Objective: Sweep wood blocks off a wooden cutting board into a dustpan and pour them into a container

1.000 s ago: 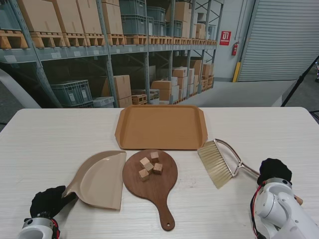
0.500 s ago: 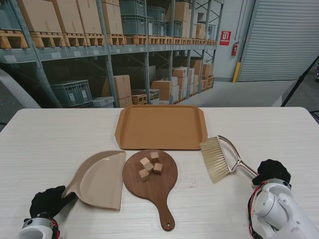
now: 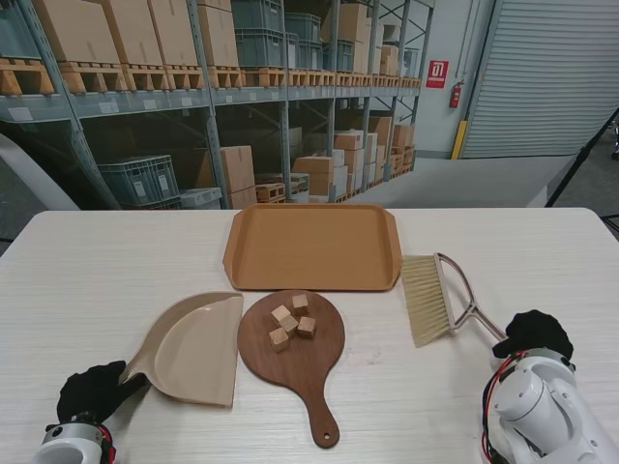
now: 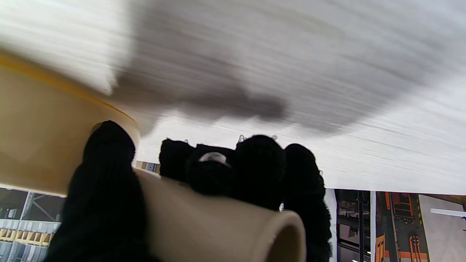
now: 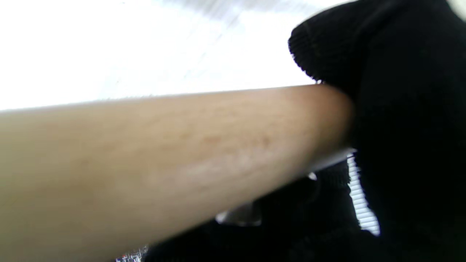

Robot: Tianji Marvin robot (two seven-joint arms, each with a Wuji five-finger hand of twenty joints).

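Note:
Several small wood blocks lie on the round dark cutting board in the middle of the table. To its left rests the beige dustpan, mouth toward the board. My left hand in its black glove is shut on the dustpan handle. My right hand is shut on the brush's wooden handle. The brush has pale bristles and a metal frame, and it sits to the right of the board.
An orange-brown tray lies beyond the cutting board, toward the table's far edge. The white table reaches well out to both sides. Warehouse shelving stands behind it.
The brush head has swung away from me and turned, its bristles now lying closer to the tray's right corner. My right hand shifted slightly. Dustpan, board and blocks stay put.

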